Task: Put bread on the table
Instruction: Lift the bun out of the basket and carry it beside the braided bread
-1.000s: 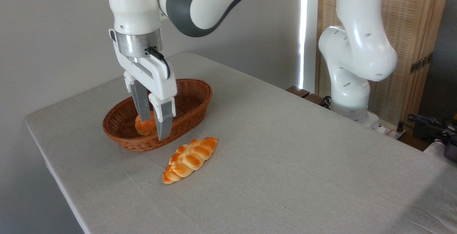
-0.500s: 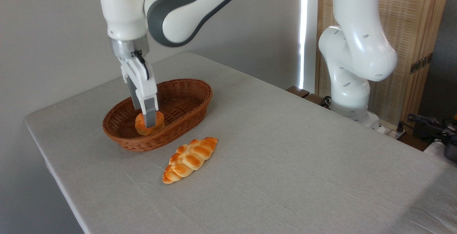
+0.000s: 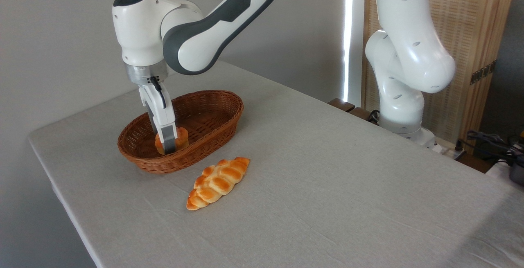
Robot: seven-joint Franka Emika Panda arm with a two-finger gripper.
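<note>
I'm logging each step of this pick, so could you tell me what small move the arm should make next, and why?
Probably close the fingers on the bread. The gripper is down inside the wicker basket, its near finger in front of the bun, which sits on the basket floor. Whether it already pinches cannot be told from this side.

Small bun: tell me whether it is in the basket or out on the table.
In. The bun sits inside the wicker basket, with the hand down over it.

Woven wicker basket, matt cloth table
</note>
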